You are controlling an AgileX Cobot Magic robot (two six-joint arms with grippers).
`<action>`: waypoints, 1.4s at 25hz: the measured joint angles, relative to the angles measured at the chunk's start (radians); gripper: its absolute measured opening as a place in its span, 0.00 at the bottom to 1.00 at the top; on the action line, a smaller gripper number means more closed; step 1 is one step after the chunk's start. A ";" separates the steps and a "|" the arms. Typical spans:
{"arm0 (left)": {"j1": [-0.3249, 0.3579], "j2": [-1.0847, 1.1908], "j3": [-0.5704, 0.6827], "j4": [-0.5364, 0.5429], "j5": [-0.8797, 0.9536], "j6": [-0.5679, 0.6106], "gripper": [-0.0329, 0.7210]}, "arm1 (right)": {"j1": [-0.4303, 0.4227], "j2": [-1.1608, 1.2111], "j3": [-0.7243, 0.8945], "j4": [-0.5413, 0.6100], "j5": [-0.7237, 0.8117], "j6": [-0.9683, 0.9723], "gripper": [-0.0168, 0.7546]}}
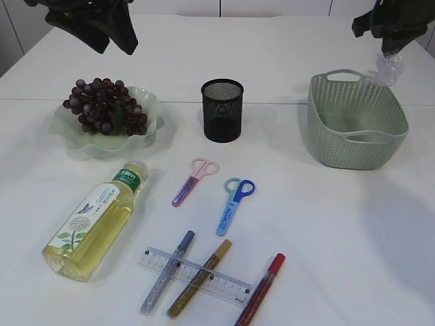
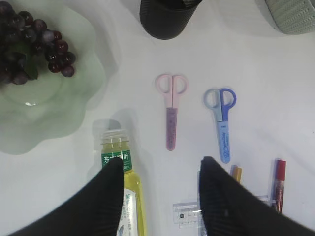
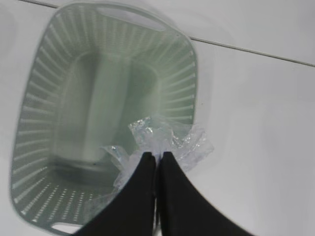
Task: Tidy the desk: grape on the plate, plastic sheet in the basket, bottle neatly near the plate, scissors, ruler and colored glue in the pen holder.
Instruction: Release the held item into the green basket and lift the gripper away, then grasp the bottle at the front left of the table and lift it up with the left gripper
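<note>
White table (image 1: 353, 224): matte, plain, fills most of the exterior view. A thin dark seam (image 1: 272, 102) crosses the table side to side in its far half. Pale wall panels (image 1: 272, 7) stand beyond the table's far edge.

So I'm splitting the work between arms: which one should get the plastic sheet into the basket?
The right. Its fingers are shut on the plastic sheet over the basket. The left gripper hangs open above the bottle, far off.
</note>
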 joint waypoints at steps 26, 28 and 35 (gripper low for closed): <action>0.000 0.000 0.000 -0.010 0.000 0.000 0.52 | 0.000 0.000 0.000 0.131 0.000 0.024 0.66; 0.000 0.000 0.000 -0.010 0.000 0.000 0.52 | 0.000 0.000 0.000 0.131 0.000 0.028 0.67; 0.000 0.000 0.000 -0.008 0.000 0.000 0.53 | 0.000 -0.002 0.005 0.131 0.000 0.047 0.67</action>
